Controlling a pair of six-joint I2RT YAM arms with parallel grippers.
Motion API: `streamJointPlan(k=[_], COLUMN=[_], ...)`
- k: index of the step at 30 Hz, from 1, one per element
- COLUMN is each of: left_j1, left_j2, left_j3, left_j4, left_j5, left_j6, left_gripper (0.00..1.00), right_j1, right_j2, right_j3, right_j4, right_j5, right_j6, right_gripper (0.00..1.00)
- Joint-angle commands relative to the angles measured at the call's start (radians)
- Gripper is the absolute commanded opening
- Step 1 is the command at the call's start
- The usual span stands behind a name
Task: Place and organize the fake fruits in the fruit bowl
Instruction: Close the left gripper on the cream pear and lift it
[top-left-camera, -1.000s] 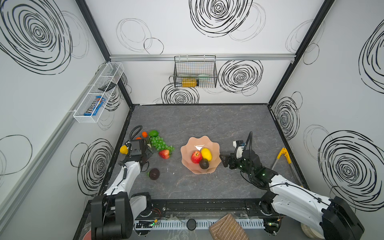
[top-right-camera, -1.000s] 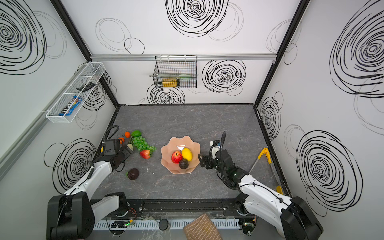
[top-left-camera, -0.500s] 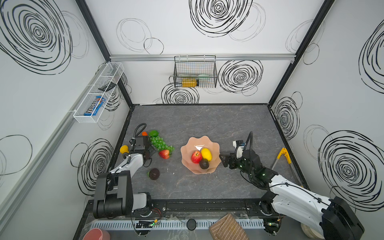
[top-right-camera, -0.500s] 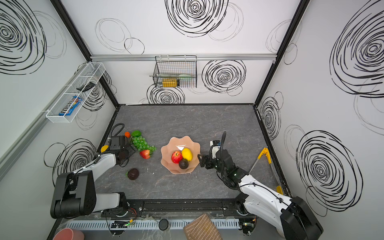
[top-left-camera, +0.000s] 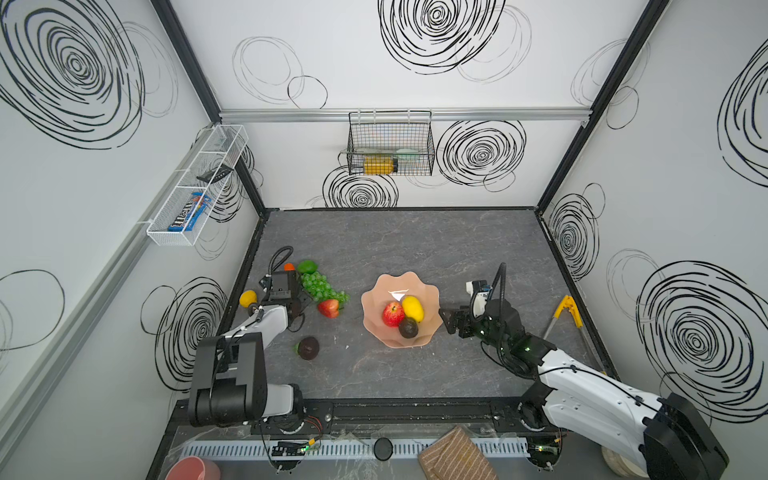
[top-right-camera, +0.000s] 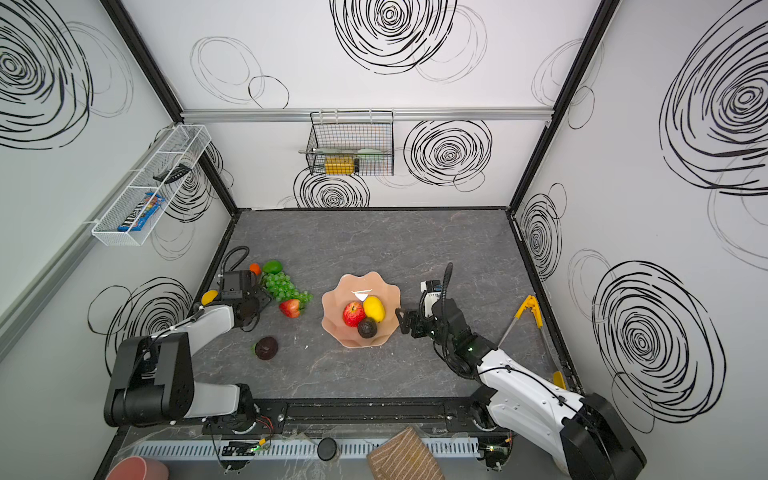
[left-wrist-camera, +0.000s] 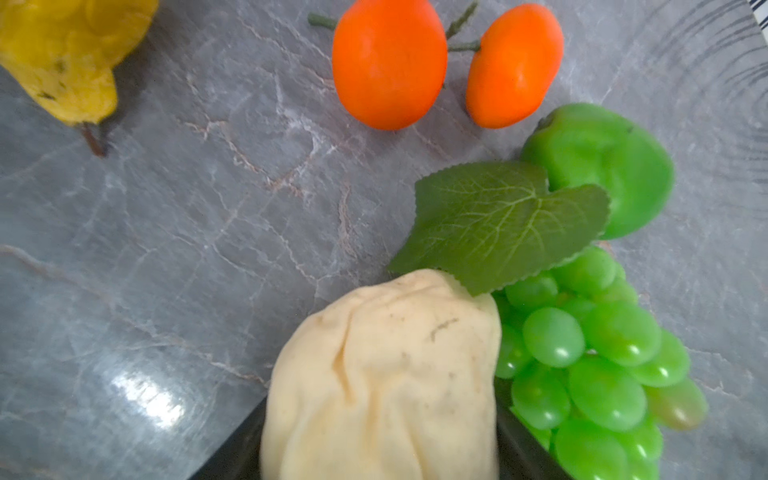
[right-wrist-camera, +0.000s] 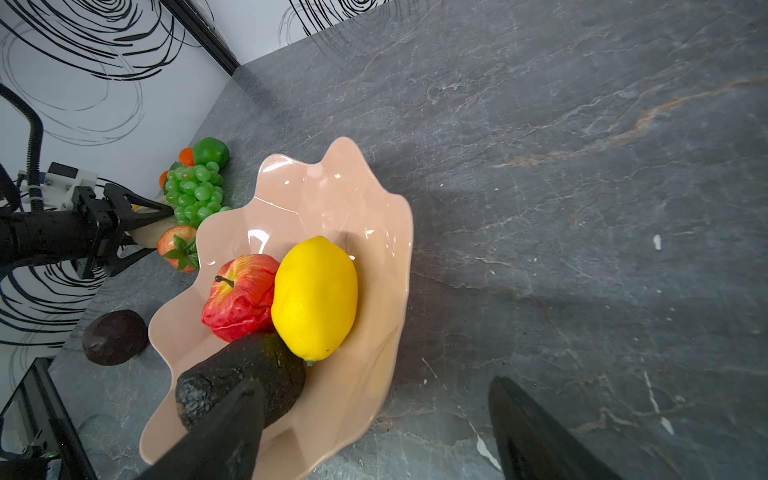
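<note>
Left gripper (right-wrist-camera: 160, 230) low in the fruit heap near the left wall, jaws on both sides of the beige fruit (left-wrist-camera: 382, 374). Has come in from the pear side during the last second, and has narrowed from wide open toward this fruit. Not possible to tell yet whether already clamped or only closing. Dark jaw edges close against both flanks in the left wrist view, but no lift visible. By judgement, the very beginning of the next grasp, with no new fruit in the bowl so far.

Beige fruit lying on the table (top-left-camera: 415, 249), touching the grapes (left-wrist-camera: 582, 365), with the grape leaf (left-wrist-camera: 498, 220) over its far end. Beyond the leaf, the green lime (left-wrist-camera: 598, 166), and further on, the oranges (left-wrist-camera: 388, 62), two side by side. Well apart, toward the wall, the yellow pear (left-wrist-camera: 62, 54). Strawberry (top-left-camera: 329, 308) just beside the grapes on the bowl side. Dark round fruit (top-left-camera: 308, 348) alone, nearer the front edge.

Pink wavy bowl (top-left-camera: 380, 295) in the middle of the table, well apart from the heap, in the same place as before. Holds three so far: red apple (top-left-camera: 392, 313), lemon (top-left-camera: 412, 308) and dark avocado (top-left-camera: 408, 328), pressed together in the front half. Back half bare, so probably enough room for the rest.

Right gripper (top-left-camera: 448, 322) just beside the right rim of the bowl, spread wide and empty, not moved since a second ago. Yellow tongs (top-left-camera: 567, 311) further right, lying apart from everything.
</note>
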Motion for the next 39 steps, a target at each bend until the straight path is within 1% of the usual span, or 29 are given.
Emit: streamJointPlan(k=[1,5,7,9,10,13,15,17,19,22,23,24,26,28,30,34,36,39], left_j1=[-0.019,-0.055,-0.085,-0.139,-0.174,-0.339,-0.446,-0.532,-0.618,-0.747,-0.781,-0.808,-0.834,-0.838,-0.847,-0.888,-0.903,-0.915], left_j2=[-0.079,-0.218,-0.303,-0.407,-0.449,-0.543,-0.564,-0.552,-0.517,-0.444,-0.413,-0.382,-0.33,-0.287,-0.248,-0.189,-0.156,-0.121], left_j3=[-0.034,-0.092,-0.108,-0.12,-0.118,-0.085,-0.073,-0.064,-0.054,-0.059,-0.056,-0.05,-0.047,-0.061,-0.077,-0.09,-0.101,-0.112], left_j4=[0.042,0.047,0.039,0.055,0.065,0.09,0.165,0.249,0.324,0.499,0.555,0.594,0.653,0.745,0.823,0.911,0.957,0.997], left_j5=[-0.038,-0.084,-0.112,-0.131,-0.142,-0.213,-0.205,-0.164,-0.154,-0.091,-0.045,0.001,0.069,0.131,0.181,0.229,0.262,0.301], left_j6=[-0.03,-0.053,-0.053,-0.027,-0.004,0.09,0.159,0.216,0.254,0.34,0.397,0.425,0.448,0.443,0.441,0.481,0.488,0.489], left_gripper=[0.67,0.66,0.66,0.66,0.65,0.65,0.65,0.65,0.64,0.64,0.64,0.63,0.61,0.61,0.61,0.62,0.62,0.62], right_j1=[-0.005,-0.007,-0.008,-0.008,-0.008,-0.009,-0.01,-0.01,-0.009,-0.009,-0.01,-0.01,-0.01,-0.01,-0.005,0.026,0.03,0.038], right_j2=[0.0,-0.003,-0.009,-0.022,-0.027,-0.049,-0.063,-0.07,-0.071,-0.075,-0.077,-0.078,-0.087,-0.098,-0.115,-0.138,-0.14,-0.132], right_j3=[-0.01,-0.004,0.007,0.02,0.024,0.032,0.05,0.082,0.123,0.176,0.19,0.201,0.216,0.221,0.208,0.122,0.097,0.095], right_j4=[0.019,0.011,-0.005,-0.023,-0.025,-0.01,-0.01,-0.028,-0.052,-0.076,-0.079,-0.077,-0.073,-0.068,-0.071,0.035,0.07,0.103], right_j5=[0.008,0.011,0.006,-0.01,-0.024,-0.071,-0.095,-0.108,-0.118,-0.141,-0.152,-0.167,-0.2,-0.226,-0.239,-0.244,-0.241,-0.245], right_j6=[0.007,0.007,0.009,0.012,0.012,0.01,0.024,0.032,0.041,0.065,0.079,0.089,0.121,0.165,0.25,0.382,0.421,0.441], right_gripper=[0.88,0.88,0.88,0.88,0.88,0.88,0.88,0.88,0.89,0.89,0.89,0.89,0.89,0.89,0.88,0.9,0.92,0.93])
